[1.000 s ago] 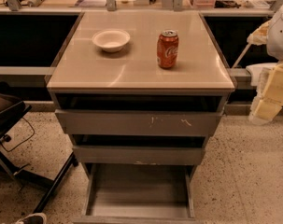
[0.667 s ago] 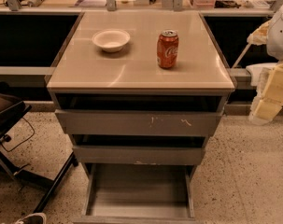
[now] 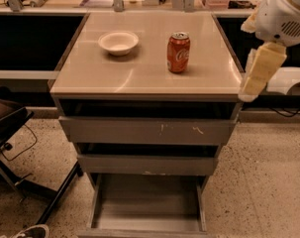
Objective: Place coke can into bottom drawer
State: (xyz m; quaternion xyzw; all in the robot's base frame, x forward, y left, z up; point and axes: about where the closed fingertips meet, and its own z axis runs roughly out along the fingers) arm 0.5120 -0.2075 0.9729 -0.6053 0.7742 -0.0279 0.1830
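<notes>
The coke can (image 3: 178, 52) stands upright on the beige top of the drawer cabinet (image 3: 154, 81), right of centre. The bottom drawer (image 3: 147, 202) is pulled out at floor level and its grey floor is bare. Only the white wrist and cream gripper fingers of my arm (image 3: 262, 66) show, at the right edge beside the cabinet's right corner, about a can's height to the right of the can. My gripper itself is in view.
A white bowl (image 3: 118, 42) sits on the cabinet top, left of the can. The top drawer (image 3: 147, 130) with white scratches and the middle drawer (image 3: 147, 163) are slightly open. A dark chair base (image 3: 21, 148) stands at the left. A counter with clutter runs behind.
My gripper has shifted a little left and up, closer to the cabinet's right corner. The can, bowl and drawers have not moved.
</notes>
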